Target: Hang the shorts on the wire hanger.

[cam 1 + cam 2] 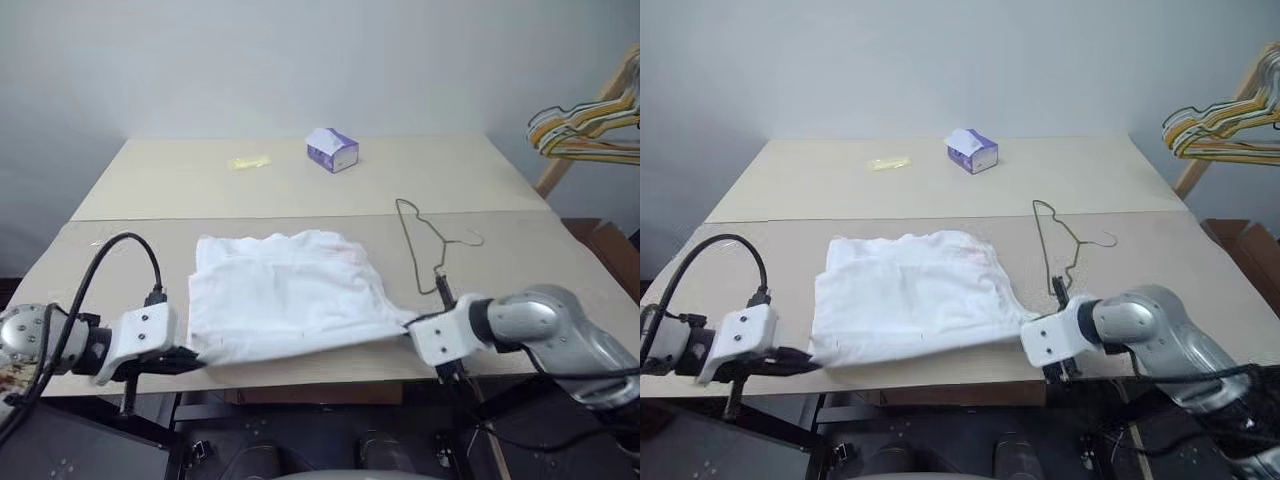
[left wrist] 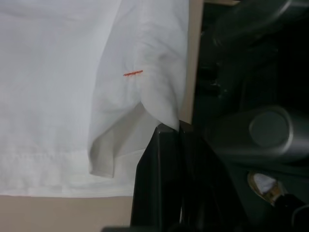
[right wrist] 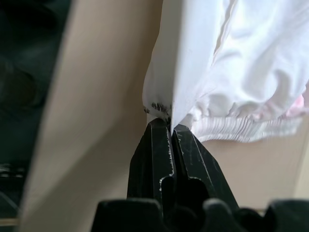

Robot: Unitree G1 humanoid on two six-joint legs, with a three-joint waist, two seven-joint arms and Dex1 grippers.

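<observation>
The left pincer [image 1: 196, 356] is clamped on one near corner of the shorts [image 1: 285, 295], the right pincer [image 3: 172, 129] on the other, by the gathered waistband. The shorts lie spread between them at the tabletop's [image 1: 180, 185] near edge. The wire hanger [image 1: 425, 240] lies flat just beside them, towards the right arm's side; a tissue box [image 1: 333, 150] stands farther back.
</observation>
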